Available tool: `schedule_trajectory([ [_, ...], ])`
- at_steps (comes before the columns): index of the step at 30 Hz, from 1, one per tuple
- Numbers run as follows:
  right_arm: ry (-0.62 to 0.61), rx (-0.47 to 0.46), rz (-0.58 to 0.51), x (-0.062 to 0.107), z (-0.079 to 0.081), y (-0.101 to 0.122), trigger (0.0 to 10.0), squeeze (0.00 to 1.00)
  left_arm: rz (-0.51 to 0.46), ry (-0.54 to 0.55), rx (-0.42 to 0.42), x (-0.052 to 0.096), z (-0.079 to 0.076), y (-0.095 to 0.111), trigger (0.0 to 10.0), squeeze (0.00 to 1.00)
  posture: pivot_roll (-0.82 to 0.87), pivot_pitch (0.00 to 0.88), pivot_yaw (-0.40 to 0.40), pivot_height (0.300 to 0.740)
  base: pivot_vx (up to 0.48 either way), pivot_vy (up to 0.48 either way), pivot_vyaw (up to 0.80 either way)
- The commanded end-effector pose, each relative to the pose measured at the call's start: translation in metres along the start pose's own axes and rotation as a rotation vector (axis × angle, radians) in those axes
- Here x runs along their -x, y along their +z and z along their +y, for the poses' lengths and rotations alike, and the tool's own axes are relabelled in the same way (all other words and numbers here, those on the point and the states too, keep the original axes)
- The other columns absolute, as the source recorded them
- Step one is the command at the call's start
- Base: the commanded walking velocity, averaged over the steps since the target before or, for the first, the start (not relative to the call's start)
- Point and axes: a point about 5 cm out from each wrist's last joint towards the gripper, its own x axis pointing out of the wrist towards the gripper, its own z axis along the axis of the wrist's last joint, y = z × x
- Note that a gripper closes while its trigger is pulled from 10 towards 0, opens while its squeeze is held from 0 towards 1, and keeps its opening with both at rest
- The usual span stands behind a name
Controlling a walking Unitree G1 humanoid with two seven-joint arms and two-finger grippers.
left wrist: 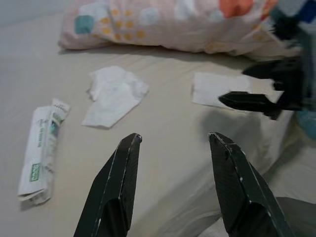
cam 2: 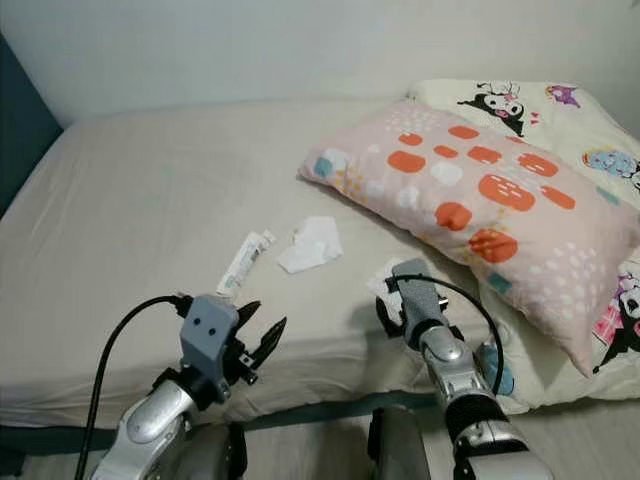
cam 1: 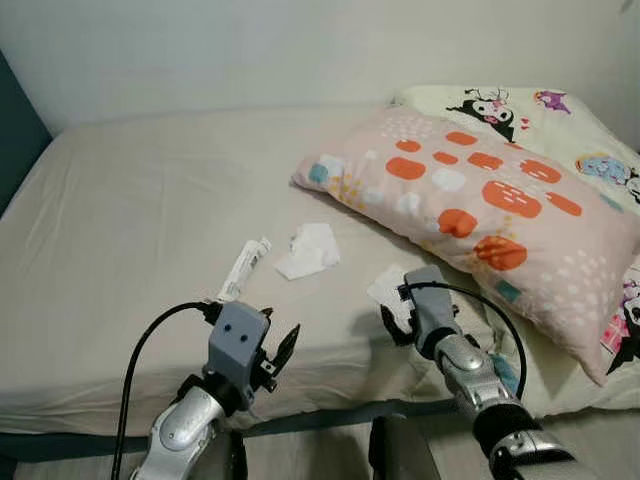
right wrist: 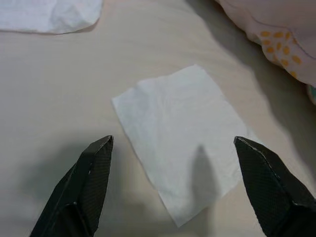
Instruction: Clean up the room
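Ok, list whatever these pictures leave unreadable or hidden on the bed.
- Wrapper print: too small to read, left wrist view.
- Flat tissue: near part hidden behind the right gripper, left eye view.
- Blue item by the pillow: covered by the right arm, unidentifiable.

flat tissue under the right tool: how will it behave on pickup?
The flat tissue looks thin and creased, so probably floppy and very light. It lies flush on the soft sheet, so the right tool, open above it, may pinch fabric too. A push would likely crumple it, not slide it.
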Motion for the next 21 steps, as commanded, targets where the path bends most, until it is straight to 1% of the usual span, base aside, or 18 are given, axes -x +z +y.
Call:
schedule_trajectory([
  [1,0.001,-0.016,0.020,0.002,-0.001,-0.007,10.0,1.00,0.030,-0.014,0.002,0.004,-0.003,-0.004,10.0,0.00,0.08,0.339,-0.052,0.592,0.000,0.000,0.00],
  [6,-0.008,-0.044,0.016,-0.001,-0.004,-0.001,10.0,1.00,0.020,-0.032,0.005,0.007,-0.007,0.004,10.0,0.00,0.10,0.369,-0.047,0.592,0.000,0.000,0.00],
  [7,-0.016,-0.070,0.021,-0.002,-0.004,0.000,10.0,1.00,0.015,-0.037,0.002,0.008,-0.008,0.007,10.0,0.00,0.11,0.380,-0.044,0.592,0.000,0.000,0.00],
  [10,-0.019,-0.094,0.028,-0.004,-0.005,0.000,10.0,1.00,0.010,-0.040,-0.002,0.009,-0.008,0.011,10.0,0.00,0.12,0.388,-0.042,0.592,0.000,0.000,0.00],
  [11,-0.017,-0.110,0.031,-0.005,-0.004,0.001,10.0,0.94,0.007,-0.043,-0.004,0.009,-0.008,0.013,10.0,0.00,0.12,0.394,-0.041,0.592,0.000,0.000,0.00],
  [12,-0.011,-0.118,0.029,-0.006,-0.003,0.003,10.0,0.00,0.006,-0.045,-0.006,0.010,-0.009,0.015,10.0,0.00,0.13,0.402,-0.037,0.592,0.000,0.000,0.00],
  [17,-0.014,-0.127,0.035,-0.007,-0.003,0.005,10.0,0.00,0.008,-0.054,-0.012,0.010,-0.010,0.018,10.0,0.00,0.14,0.414,-0.036,0.592,0.000,0.000,0.00],
  [21,-0.036,-0.145,0.081,-0.008,-0.006,0.001,10.0,0.00,0.021,-0.076,-0.025,0.012,-0.013,0.020,10.0,0.00,0.14,0.419,-0.035,0.592,0.000,0.000,0.00],
])
